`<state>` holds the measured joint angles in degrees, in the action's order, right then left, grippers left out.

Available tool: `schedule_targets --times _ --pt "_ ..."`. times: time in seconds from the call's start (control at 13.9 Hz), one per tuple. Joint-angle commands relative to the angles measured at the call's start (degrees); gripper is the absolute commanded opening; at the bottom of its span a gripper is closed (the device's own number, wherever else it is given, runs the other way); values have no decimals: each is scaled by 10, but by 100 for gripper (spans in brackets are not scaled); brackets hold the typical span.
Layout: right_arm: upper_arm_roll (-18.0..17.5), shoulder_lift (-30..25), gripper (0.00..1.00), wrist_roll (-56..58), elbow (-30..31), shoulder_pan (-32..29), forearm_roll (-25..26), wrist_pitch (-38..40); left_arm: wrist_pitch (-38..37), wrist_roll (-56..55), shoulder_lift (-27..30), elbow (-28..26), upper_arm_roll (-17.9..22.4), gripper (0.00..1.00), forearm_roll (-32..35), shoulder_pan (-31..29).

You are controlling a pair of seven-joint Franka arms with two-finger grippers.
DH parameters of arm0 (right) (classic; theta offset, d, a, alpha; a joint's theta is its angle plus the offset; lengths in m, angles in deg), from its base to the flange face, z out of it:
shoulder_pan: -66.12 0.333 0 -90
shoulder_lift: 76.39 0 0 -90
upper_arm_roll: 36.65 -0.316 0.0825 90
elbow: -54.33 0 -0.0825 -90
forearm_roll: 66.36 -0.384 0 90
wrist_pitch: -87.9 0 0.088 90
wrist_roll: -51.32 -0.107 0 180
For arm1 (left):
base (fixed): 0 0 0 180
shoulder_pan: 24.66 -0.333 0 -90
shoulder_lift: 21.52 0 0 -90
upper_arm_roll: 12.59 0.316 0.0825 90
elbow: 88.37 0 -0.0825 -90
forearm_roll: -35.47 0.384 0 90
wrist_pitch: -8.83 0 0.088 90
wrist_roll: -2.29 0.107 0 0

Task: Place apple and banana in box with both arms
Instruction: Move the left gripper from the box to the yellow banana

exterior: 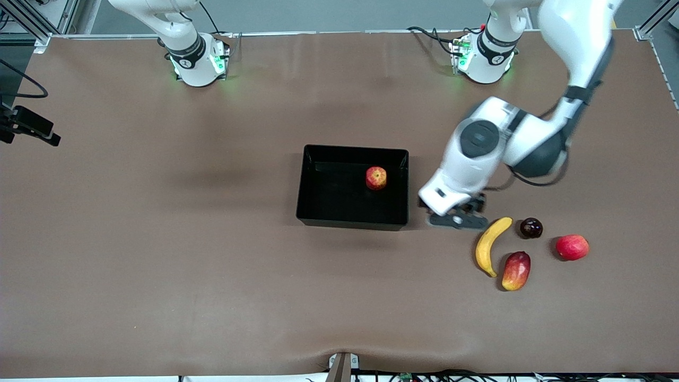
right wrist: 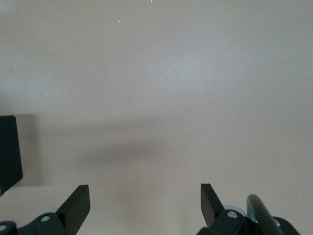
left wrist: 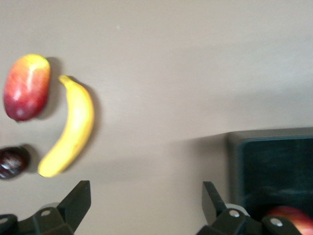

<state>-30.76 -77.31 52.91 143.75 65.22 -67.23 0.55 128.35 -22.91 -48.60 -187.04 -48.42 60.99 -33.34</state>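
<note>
The apple (exterior: 376,178) is seen inside the box (exterior: 313,183), toward the end nearest the left arm. The banana (exterior: 490,246) lies on the tabletop (exterior: 159,239), at about four o'clock from the box. A mango (exterior: 516,271) is just beside the banana, with a dark plum (exterior: 530,227) and a red fruit (exterior: 572,247) near. The left gripper (exterior: 457,218) is held over the tabletop between box and banana, spread wide and empty. The right gripper (right wrist: 145,203) is likewise spread, over bare tabletop.
</note>
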Motion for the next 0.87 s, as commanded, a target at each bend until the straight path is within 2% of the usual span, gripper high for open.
schedule_targets --times 0.0,0.43,0.5,0.79 --pt "-7 7 100 6 -15 -13 2 14 -2 113 -23 3 -9 100 -9 -42" --pt "-7 7 100 6 -15 -16 1 11 60 238 -97 5 -7 100 -3 -114" --pt "-7 7 100 6 -15 -16 1 10 69 255 -110 5 -6 95 0 -121" --pt "-7 7 100 6 -15 -16 1 10 119 316 -132 5 16 86 1 -124"
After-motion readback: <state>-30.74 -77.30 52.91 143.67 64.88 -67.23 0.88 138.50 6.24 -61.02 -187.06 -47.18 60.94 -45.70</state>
